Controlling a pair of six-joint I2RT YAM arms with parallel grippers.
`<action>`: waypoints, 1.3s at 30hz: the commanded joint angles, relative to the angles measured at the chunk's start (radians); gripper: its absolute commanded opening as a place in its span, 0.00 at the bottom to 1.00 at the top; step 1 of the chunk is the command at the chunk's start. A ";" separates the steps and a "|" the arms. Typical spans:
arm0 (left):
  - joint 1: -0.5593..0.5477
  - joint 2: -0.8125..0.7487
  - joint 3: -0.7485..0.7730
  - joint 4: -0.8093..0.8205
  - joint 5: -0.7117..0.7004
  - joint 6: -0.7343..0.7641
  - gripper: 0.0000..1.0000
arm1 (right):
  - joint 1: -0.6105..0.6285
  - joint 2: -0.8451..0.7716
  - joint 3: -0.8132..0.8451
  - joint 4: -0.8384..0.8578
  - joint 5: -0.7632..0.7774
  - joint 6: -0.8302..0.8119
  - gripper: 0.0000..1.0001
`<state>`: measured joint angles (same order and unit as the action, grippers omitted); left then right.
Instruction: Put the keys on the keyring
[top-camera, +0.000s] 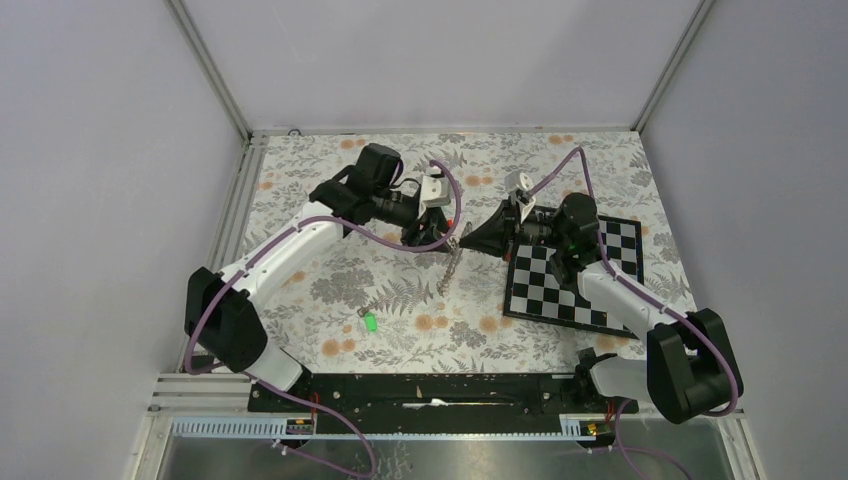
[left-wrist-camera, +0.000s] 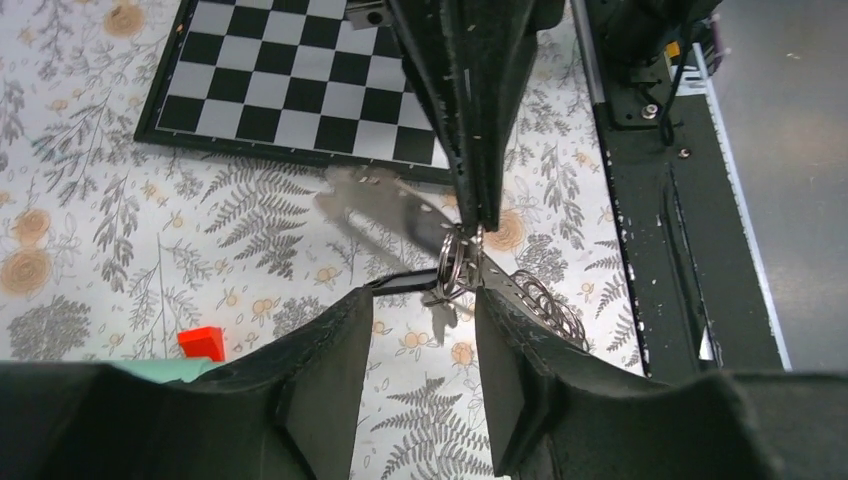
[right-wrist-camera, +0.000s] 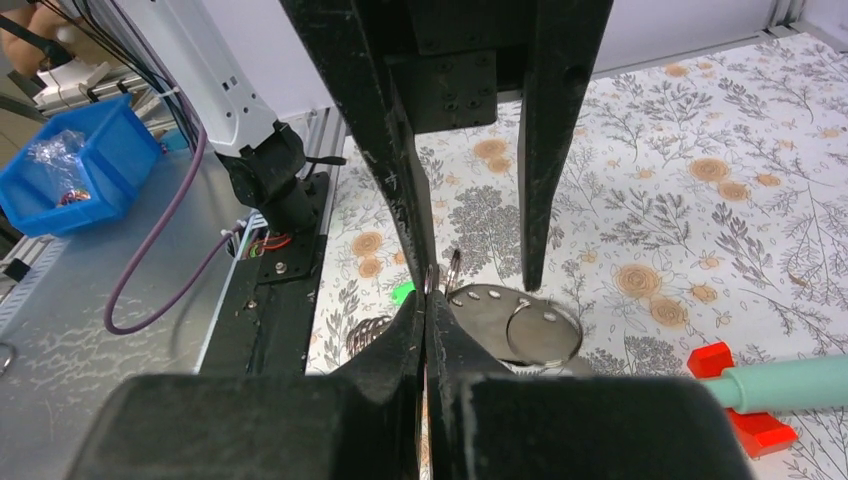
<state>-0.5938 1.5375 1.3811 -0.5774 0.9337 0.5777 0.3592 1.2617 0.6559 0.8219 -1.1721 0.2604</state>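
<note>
Top external, unlike left wrist, shows the green-headed key (top-camera: 369, 322).

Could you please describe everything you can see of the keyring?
The keyring is a small silvery metal split ring, standing on edge above the floral cloth. The shut right gripper pinches its rim. A flat, holed metal tag and a wire coil appear attached to it. The open left gripper sits just before it; contact cannot be told.
</note>
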 joint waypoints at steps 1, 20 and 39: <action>0.001 -0.051 -0.037 0.140 0.110 -0.060 0.47 | -0.002 0.006 0.017 0.173 -0.013 0.104 0.00; 0.096 -0.151 -0.099 0.105 -0.003 -0.015 0.56 | -0.015 0.010 -0.017 0.152 0.017 0.091 0.00; 0.050 -0.124 -0.077 0.028 0.211 0.058 0.43 | -0.016 0.033 -0.015 0.125 0.029 0.075 0.00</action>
<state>-0.5323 1.4033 1.2800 -0.5591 1.0634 0.6075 0.3504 1.2972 0.6361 0.9051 -1.1603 0.3443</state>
